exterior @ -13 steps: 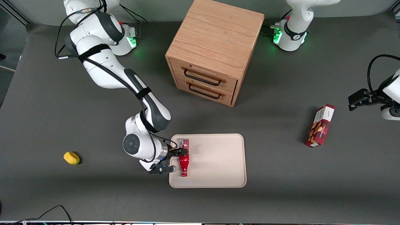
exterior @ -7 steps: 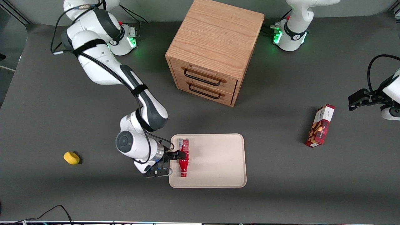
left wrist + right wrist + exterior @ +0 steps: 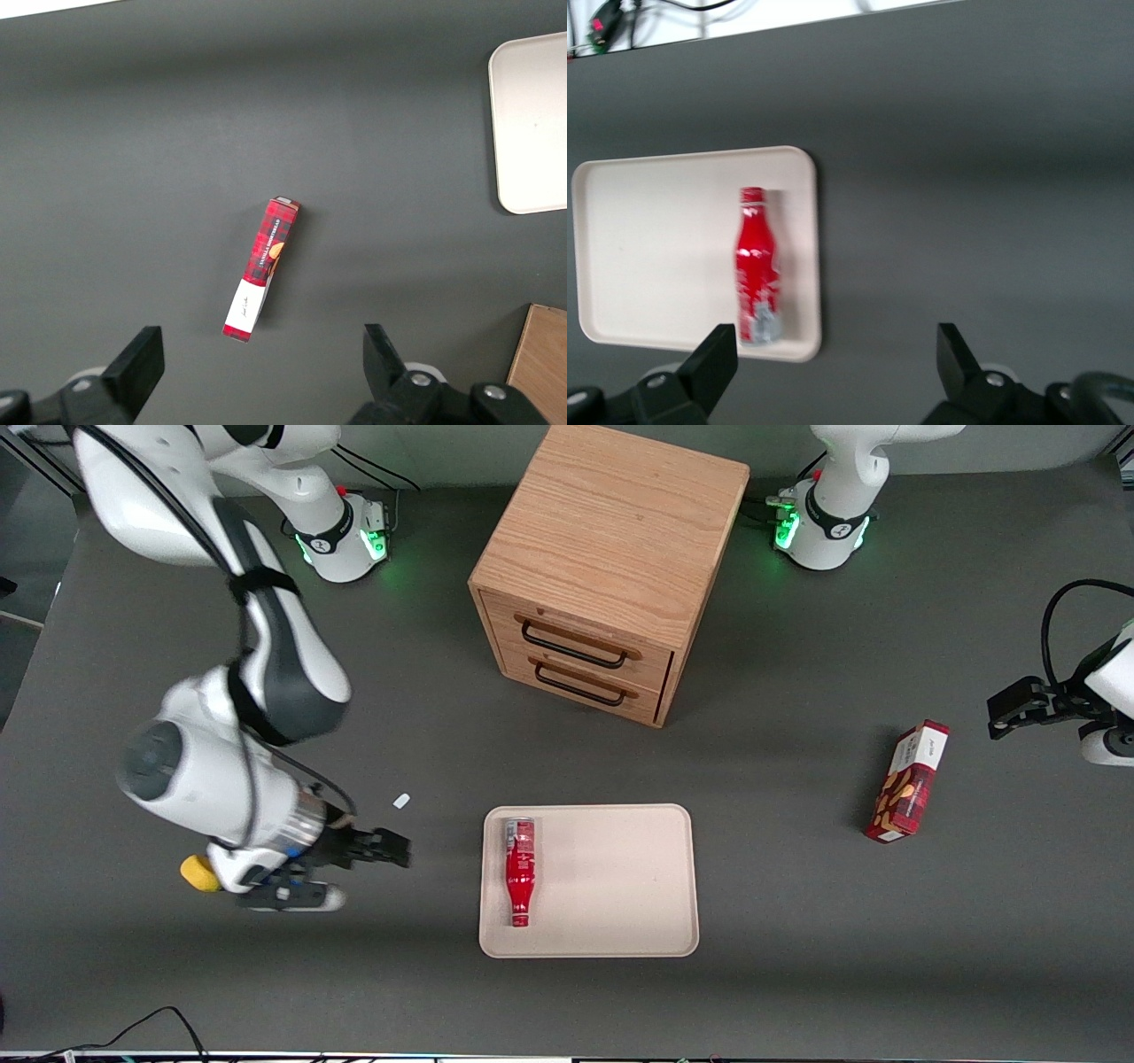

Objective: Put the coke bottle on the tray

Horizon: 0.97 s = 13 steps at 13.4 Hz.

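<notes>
The coke bottle [image 3: 519, 872] lies on its side on the tray [image 3: 611, 886], close to the tray's edge that faces the working arm's end of the bench [image 3: 797, 957]. Its red cap points toward the front camera and its silvery-grey base end points toward the wooden drawer cabinet [image 3: 602, 571]. Nothing touches the bottle.

The gripper [image 3: 394, 849] hangs over the bare bench, well apart from the tray, toward the working arm's end. Its jaws are spread and they hold nothing. In the right wrist view the two fingers [image 3: 713, 359] stand wide apart, and between them one sees the bottle [image 3: 757, 266] lying inside the rim of the tray [image 3: 647, 239].

A small yellow object [image 3: 197, 872] lies on the bench just beside the arm's wrist and is partly covered by it. A tiny white scrap [image 3: 401, 801] lies on the bench near the gripper, a little farther from the front camera.

The cabinet stands farther from the front camera than the tray, with two drawers, each with a dark handle. A red snack box [image 3: 908, 781] stands toward the parked arm's end of the bench; in the left wrist view this box [image 3: 261, 267] is seen from above, well apart from the tray's corner [image 3: 532, 124].
</notes>
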{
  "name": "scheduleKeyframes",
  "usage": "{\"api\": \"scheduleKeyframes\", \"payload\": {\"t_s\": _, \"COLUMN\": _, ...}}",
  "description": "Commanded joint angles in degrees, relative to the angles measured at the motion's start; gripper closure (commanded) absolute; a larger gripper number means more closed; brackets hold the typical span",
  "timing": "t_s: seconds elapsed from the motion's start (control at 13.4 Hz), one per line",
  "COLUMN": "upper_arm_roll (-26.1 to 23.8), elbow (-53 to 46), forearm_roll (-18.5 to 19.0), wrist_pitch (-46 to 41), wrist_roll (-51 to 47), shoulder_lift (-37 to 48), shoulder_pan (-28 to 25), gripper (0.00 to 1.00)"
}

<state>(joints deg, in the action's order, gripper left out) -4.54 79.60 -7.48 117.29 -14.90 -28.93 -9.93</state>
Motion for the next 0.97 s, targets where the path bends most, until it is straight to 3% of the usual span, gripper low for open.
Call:
{"api": "scheduleKeyframes", "payload": {"t_s": 0.0, "upper_arm_roll": -0.03, "elbow": 12.39, "forearm_roll": 5.27, "wrist_pitch": -1.89, "wrist_roll": -0.92, "shoulder_lift": 12.90, "shoulder_pan": 4.81, "gripper": 0.00}}
{"api": "scheduleKeyframes", "payload": {"t_s": 0.22, "upper_arm_roll": -0.12, "elbow": 21.46, "forearm_roll": 5.46, "wrist_pitch": -3.73, "wrist_roll": 0.30, "shoulder_lift": 24.59, "shoulder_pan": 8.60, "gripper": 0.00}}
{"api": "scheduleKeyframes", "payload": {"t_s": 0.37, "upper_arm_roll": -0.21, "elbow": 21.30, "forearm_roll": 5.55, "wrist_pitch": -11.52, "wrist_roll": 0.92, "shoulder_lift": 29.00, "shoulder_pan": 9.57, "gripper": 0.00}}
{"api": "scheduleKeyframes", "payload": {"t_s": 0.9, "upper_arm_roll": -0.64, "elbow": 20.33, "forearm_roll": 8.63, "wrist_pitch": -21.49, "wrist_roll": 5.76, "shoulder_lift": 33.59, "shoulder_pan": 10.54, "gripper": 0.00}}
